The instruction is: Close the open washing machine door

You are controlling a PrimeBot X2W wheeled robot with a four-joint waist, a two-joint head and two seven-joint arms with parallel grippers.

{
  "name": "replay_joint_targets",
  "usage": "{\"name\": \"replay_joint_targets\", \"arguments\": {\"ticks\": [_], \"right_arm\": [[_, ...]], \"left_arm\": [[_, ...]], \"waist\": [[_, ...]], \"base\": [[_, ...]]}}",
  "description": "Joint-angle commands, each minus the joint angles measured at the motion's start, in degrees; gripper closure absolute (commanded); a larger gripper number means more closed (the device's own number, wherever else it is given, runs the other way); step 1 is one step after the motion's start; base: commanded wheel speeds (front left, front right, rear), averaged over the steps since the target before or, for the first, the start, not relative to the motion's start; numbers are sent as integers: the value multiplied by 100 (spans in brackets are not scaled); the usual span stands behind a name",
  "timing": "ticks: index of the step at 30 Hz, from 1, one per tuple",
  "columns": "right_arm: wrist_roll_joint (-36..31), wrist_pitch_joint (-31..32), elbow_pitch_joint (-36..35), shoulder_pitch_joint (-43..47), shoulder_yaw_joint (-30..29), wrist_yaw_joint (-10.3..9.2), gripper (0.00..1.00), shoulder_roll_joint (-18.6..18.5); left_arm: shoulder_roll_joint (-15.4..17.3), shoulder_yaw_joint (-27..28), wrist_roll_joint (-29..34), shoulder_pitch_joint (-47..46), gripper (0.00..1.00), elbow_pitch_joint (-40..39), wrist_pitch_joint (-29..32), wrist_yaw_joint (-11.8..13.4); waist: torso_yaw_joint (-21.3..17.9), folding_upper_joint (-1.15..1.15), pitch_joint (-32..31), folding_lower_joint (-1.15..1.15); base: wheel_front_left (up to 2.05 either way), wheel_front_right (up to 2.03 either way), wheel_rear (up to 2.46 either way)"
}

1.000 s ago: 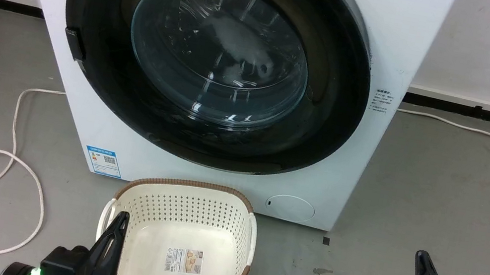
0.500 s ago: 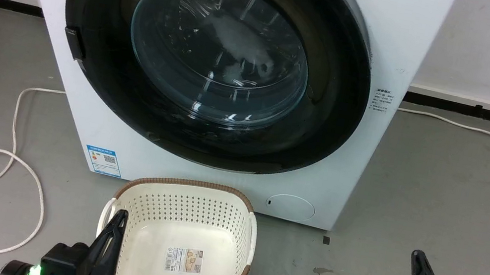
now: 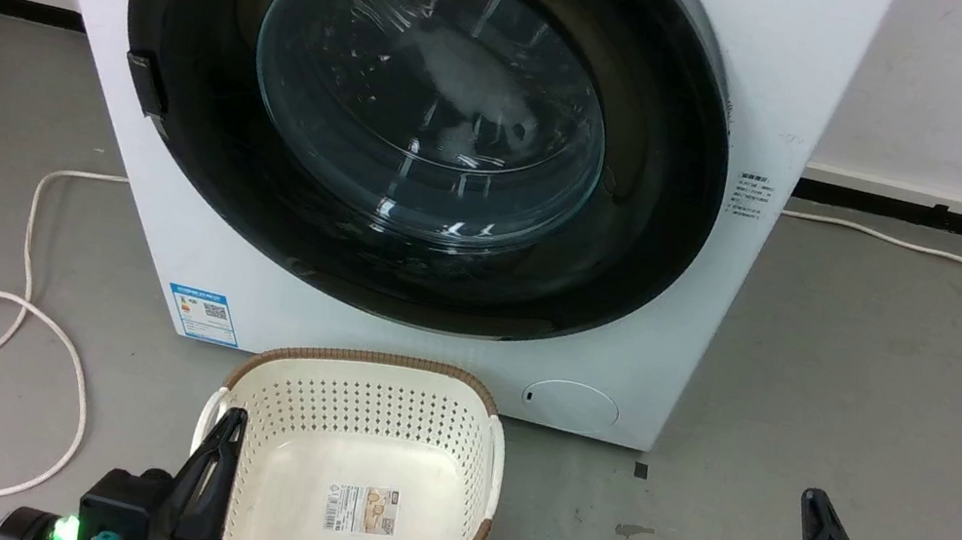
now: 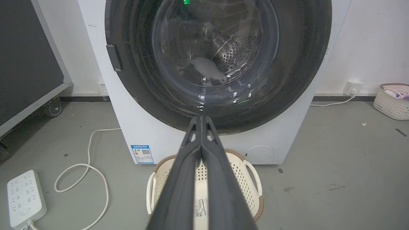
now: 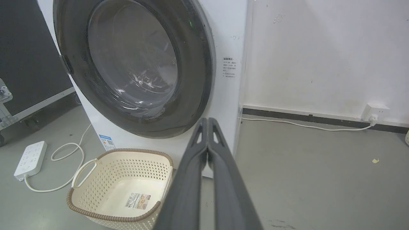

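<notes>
Head view: washing machine door (image 3: 424, 116) faces outward, flush.

The washing machine door (image 3: 425, 112) is a large round panel with a wide glossy black rim around a bulging clear glass bowl window that catches pale reflections. It lies shut, flat against the washing machine's white front (image 3: 177, 256) with no gap visible around its edge, and it covers most of that front; the right wrist view (image 5: 134, 67) shows its outer edge as a thin grey band. A small black tab (image 3: 140, 83) sits on the rim's left edge, about halfway up.
</notes>
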Motion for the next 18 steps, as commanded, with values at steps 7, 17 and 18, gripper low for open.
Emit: {"name": "replay_joint_targets", "arguments": {"ticks": [7,17,18], "right_arm": [[-58,90,-65,-101,21,-2,100,11],[-108,207,-102,-130,38,-2,100,14],[-113,219,-106,-133,40,-2,100,14]], "left_arm": [[2,36,59,-105,100,-68,95,53],[-1,60,89,-134,100,-122,212,86],[-1,62,92,-137,100,-127,224,90]], "waist": [[0,0,6,0],[-1,0,16,0],[-1,0,17,0]], "base": [[0,0,0],[0,0,0],[0,0,0]]}}
